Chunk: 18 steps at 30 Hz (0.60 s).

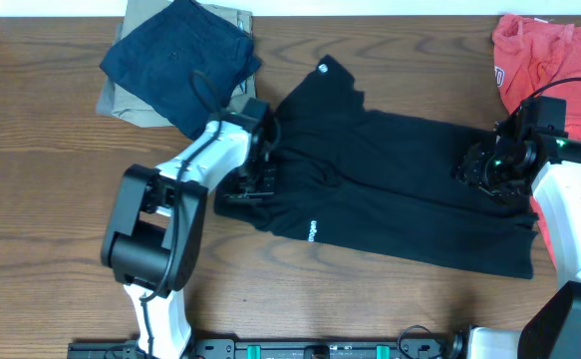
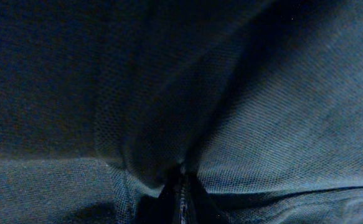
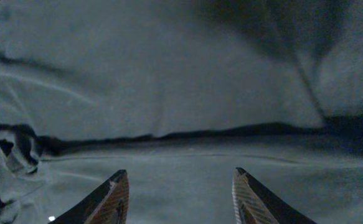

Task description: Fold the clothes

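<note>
Pinching the black T-shirt at its left edge, your left gripper readies a fold; your right gripper hovers spread over the right edge.

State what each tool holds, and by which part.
The left tool is shut on the black T-shirt, pinching fabric at its collar-side end. The right tool stands open over the other end, holding nothing.

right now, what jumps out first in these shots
A black T-shirt sprawls across the middle of the wooden table, the left end effector shut on one end and the right end effector open over the other. A red garment lies in the far corner on that side.
</note>
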Tool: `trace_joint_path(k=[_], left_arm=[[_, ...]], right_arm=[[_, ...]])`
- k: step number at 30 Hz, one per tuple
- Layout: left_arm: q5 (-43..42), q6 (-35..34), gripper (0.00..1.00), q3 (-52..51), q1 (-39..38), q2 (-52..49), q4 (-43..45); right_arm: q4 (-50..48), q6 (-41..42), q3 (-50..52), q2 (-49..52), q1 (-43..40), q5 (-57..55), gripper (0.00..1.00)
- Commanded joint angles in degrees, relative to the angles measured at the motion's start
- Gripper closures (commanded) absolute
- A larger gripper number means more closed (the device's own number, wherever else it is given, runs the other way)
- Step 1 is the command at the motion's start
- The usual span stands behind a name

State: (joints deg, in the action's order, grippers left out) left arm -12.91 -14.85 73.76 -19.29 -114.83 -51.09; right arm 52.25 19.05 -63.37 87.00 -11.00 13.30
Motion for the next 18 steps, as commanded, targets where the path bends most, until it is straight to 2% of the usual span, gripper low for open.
trace_joint_path(k=[1,8,14,18], left_arm=[[3.48,-2.19,0.94,-5.33,3.10,-2.78,-1.11],[3.32,-5.22,0.94,-6.10,5.05,-1.92,-7.69],[3.06,-6.54,0.94,-6.34,2.38,2.43,-13.68],[3.08,-8.74,0.94,-8.17,-0.85,8.87,-15.37]], right_arm=[[0.17,0.61,-0.35,0.33,0.59,0.28,0.48],[0.46,0.61,-0.35,0.33,0.59,0.24,0.48],[0.28,0.63,-0.35,0.33,0.59,0.26,0.47],[0.35,0.61,-0.35,0.33,0.57,0.24,0.46]])
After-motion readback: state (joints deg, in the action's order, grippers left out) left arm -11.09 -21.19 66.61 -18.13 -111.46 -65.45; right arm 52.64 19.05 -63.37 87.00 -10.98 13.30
